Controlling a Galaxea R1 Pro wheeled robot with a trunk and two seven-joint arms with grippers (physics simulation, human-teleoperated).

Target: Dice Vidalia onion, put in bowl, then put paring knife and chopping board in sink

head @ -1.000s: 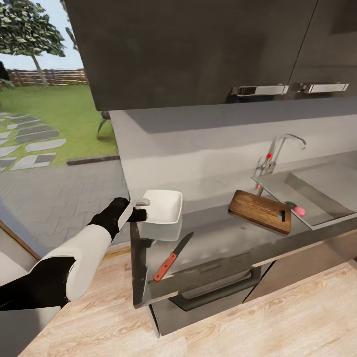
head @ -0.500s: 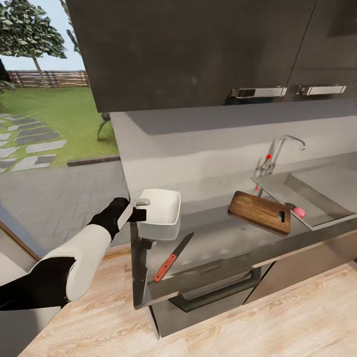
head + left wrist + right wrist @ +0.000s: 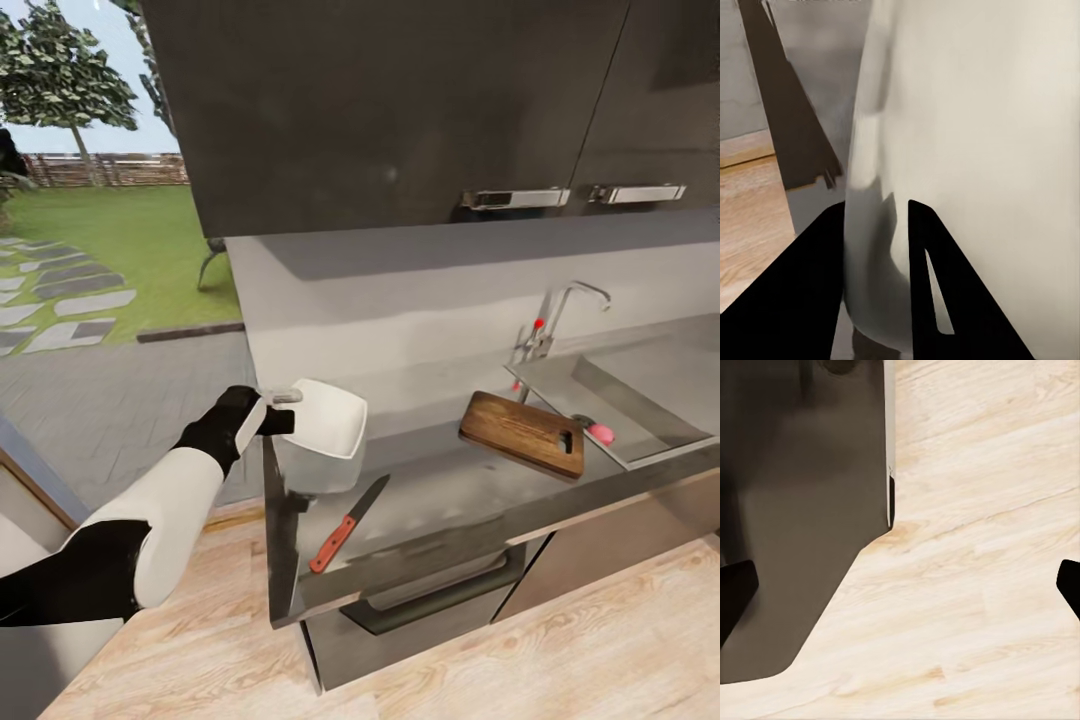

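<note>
On the grey countertop [image 3: 450, 495] lie the knife [image 3: 347, 523] near the front edge and the board [image 3: 523, 432] beside the sink [image 3: 640, 395], where the onion [image 3: 600, 432] sits. The left gripper [image 3: 285, 408] pinches the rim of the tilted bowl [image 3: 325, 432] at the counter's left end. The right gripper [image 3: 900, 585] hangs spread wide over the wood floor [image 3: 982, 585].

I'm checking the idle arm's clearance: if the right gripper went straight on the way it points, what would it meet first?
Most likely the light wood-plank floor, which lies between the open right gripper fingertips; a dark cabinet-like panel sits off to one side, depth unclear.
</note>
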